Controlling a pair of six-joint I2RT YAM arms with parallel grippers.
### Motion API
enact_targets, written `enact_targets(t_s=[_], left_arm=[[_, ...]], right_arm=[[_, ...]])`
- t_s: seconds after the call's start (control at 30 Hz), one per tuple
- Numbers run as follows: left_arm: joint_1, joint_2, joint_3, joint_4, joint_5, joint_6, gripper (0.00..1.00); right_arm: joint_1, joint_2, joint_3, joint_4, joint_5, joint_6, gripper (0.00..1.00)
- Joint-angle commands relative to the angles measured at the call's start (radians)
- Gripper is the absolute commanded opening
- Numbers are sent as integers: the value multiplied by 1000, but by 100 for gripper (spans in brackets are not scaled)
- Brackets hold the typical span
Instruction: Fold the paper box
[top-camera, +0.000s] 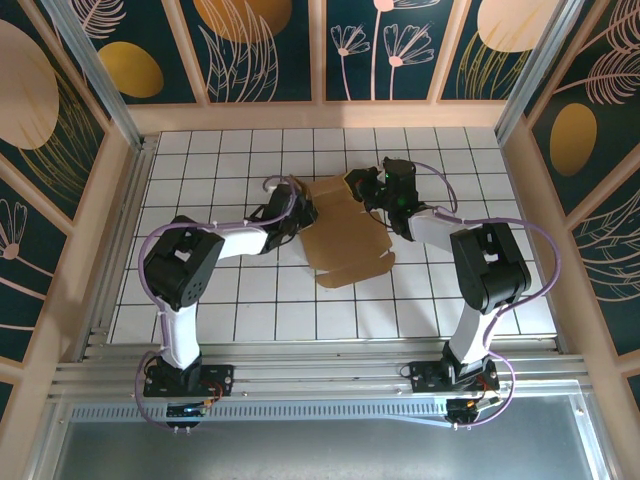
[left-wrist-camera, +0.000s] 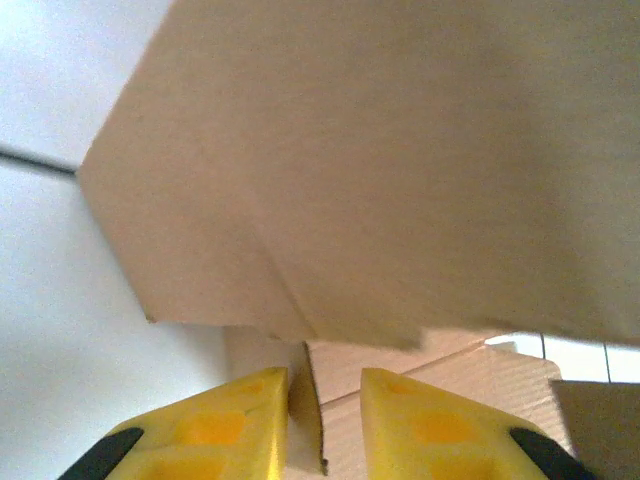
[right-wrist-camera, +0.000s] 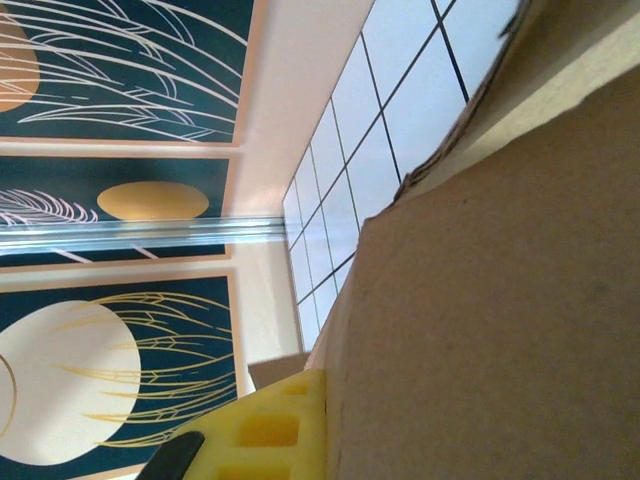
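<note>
The paper box (top-camera: 350, 240) is a brown cardboard sheet lying mostly flat on the white tiled table (top-camera: 200, 300), with flaps raised along its far edge. My left gripper (top-camera: 303, 212) is at the sheet's far left corner. In the left wrist view its yellow fingers (left-wrist-camera: 240, 420) stand narrowly apart around an upright flap edge (left-wrist-camera: 312, 420). That edge touches the left pad, with a gap to the right pad, and a large panel (left-wrist-camera: 380, 180) hangs above. My right gripper (top-camera: 366, 188) is at the far right flap, and its one visible finger (right-wrist-camera: 285, 425) presses against a cardboard panel (right-wrist-camera: 500, 300).
Patterned walls (top-camera: 270, 40) and wooden rails enclose the table on three sides. Both arms reach in from the near edge and meet over the far middle. A metal post (right-wrist-camera: 150, 232) runs along the wall in the right wrist view.
</note>
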Motion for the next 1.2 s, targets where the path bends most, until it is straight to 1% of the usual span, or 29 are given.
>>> enact_targets(t_s=[0.0,0.17,0.3,0.4,0.47,0.57,0.63,0.77,0.83,0.93,1.03,1.17], left_arm=[[-7,44,79,-46,11,144,25],[-7,95,140,-82,21,184,25],[-12,134,146,-30,104,178,26],[-18,152,147,-1,139,185,26],[-20,154,146,7,148,181,26],[-20,132,131,9,129,184,26],[-21,98,119,-6,99,194,28],[-21,-12,72,-77,13,226,39],[-21,-92,17,-109,-35,241,42],[-21,-224,-83,-117,-47,277,48],[-20,-360,-177,-145,-40,307,50],[-20,-533,-245,-215,-98,351,50]], right_arm=[[12,2,9,-61,-12,-28,6],[13,1,6,-65,-10,-30,6],[14,6,4,-65,-13,-28,6],[13,5,1,-65,-12,-27,6],[13,4,0,-66,-12,-28,6],[11,-3,2,-74,-9,-32,6],[9,-7,3,-79,-9,-34,6],[1,-20,-3,-88,-3,-42,6],[-3,-27,-4,-98,2,-51,6],[-7,-29,2,-115,8,-63,6],[-7,-30,7,-118,8,-67,6],[-7,-29,11,-116,7,-68,6]])
